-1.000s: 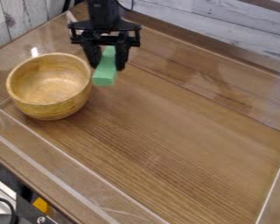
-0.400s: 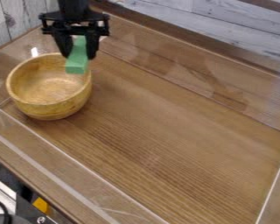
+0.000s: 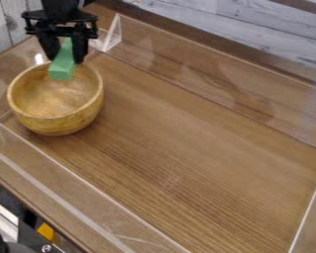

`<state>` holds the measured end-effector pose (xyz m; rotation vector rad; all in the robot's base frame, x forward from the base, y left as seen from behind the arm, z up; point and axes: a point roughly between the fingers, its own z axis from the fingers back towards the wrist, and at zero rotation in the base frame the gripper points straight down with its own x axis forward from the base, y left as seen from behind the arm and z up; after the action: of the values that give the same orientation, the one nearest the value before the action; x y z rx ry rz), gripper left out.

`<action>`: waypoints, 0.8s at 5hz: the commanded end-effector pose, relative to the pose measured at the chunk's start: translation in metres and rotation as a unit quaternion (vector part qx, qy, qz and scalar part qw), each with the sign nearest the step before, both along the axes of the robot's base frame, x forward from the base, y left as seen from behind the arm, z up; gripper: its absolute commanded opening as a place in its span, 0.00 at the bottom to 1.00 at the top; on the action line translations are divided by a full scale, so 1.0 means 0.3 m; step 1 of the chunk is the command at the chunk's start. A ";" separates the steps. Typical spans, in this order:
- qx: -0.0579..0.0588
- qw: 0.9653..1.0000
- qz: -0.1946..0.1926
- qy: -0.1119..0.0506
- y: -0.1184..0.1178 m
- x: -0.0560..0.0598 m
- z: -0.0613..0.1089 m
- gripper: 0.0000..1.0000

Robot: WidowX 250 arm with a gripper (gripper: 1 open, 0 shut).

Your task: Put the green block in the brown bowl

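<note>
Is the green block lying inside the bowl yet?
No, the gripper holds the green block above the bowl.

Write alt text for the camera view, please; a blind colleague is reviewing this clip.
A black end effector pointing down grips a green block above the far rim of a light-brown wooden bowl, which looks empty, at the left of a wooden table. Clear barrier panels edge the table, with pale planks behind.
</note>
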<state>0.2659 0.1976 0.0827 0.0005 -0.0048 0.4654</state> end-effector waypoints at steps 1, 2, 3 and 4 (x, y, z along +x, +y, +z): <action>0.024 0.999 -0.012 -0.019 0.031 -0.029 0.072 0.00; 0.024 0.999 -0.022 -0.016 0.028 -0.062 0.089 0.00; 0.027 0.999 -0.024 -0.014 0.014 -0.081 0.055 0.00; 0.030 0.999 -0.025 -0.011 -0.003 -0.094 0.024 0.00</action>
<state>0.2346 0.1939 0.0717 0.0211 0.0122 0.4193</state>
